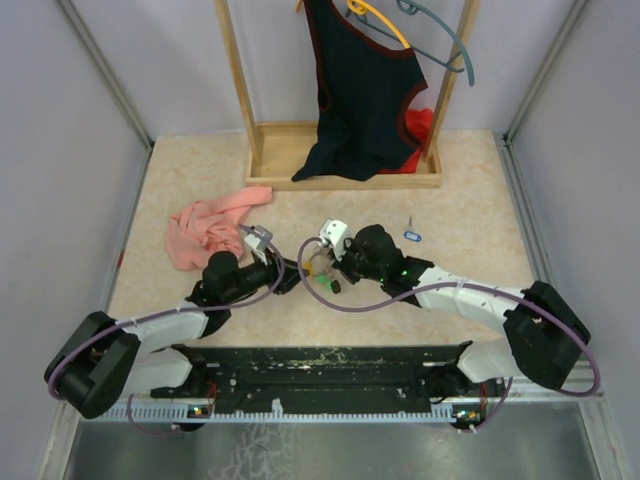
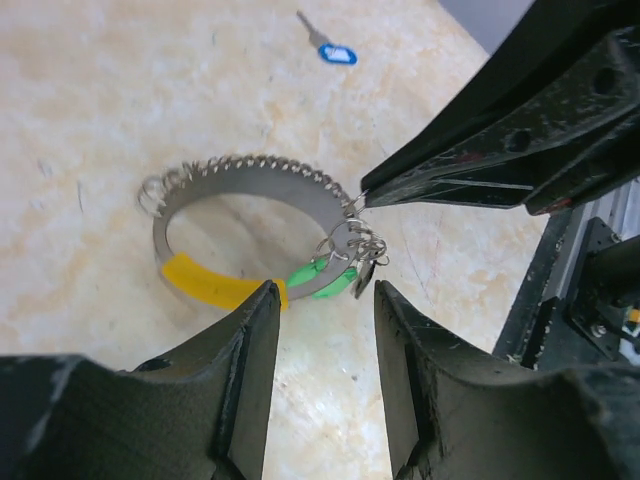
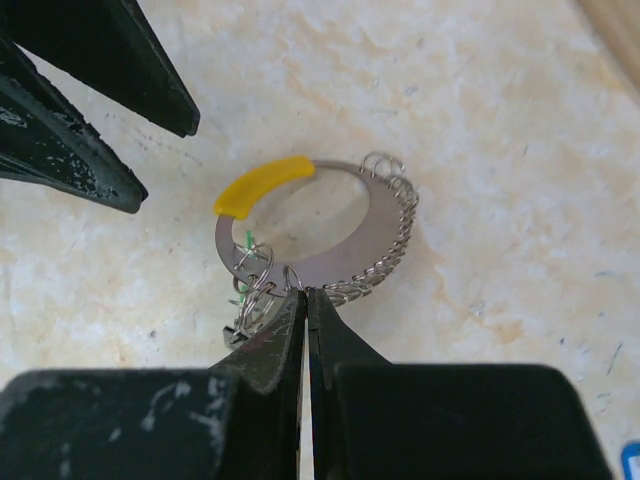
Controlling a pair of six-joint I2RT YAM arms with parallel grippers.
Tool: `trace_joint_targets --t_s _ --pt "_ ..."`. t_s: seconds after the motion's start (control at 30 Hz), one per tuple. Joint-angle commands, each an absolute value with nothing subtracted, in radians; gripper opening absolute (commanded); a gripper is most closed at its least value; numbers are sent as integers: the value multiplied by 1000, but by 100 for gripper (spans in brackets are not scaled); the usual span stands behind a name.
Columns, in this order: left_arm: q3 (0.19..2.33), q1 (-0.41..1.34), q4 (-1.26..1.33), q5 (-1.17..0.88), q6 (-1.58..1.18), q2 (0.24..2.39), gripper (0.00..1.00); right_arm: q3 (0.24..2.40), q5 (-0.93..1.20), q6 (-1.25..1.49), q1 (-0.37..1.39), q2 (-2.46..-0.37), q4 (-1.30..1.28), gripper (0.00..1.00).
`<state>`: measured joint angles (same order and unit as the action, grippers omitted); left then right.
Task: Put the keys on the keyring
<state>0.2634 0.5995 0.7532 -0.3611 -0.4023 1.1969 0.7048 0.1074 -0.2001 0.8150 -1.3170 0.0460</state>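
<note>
Metal keyring (image 3: 345, 265) (pinched in right gripper (image 3: 305, 293)) has its yellow stretch (image 3: 262, 183) toward the partly open left gripper (image 2: 325, 292).

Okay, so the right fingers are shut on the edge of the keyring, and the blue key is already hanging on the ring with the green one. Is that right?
Not quite. The right fingers are shut on the edge of the keyring and the green key hangs there, but the blue key lies loose on the table, apart from the ring. The left wrist view shows it.
</note>
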Motion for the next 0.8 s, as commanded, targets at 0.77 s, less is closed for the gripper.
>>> trace_joint_targets --t_s 0.77 --pt "367 595 924 -458 -130 1381 41 604 302 -656 804 -1238 426 0"
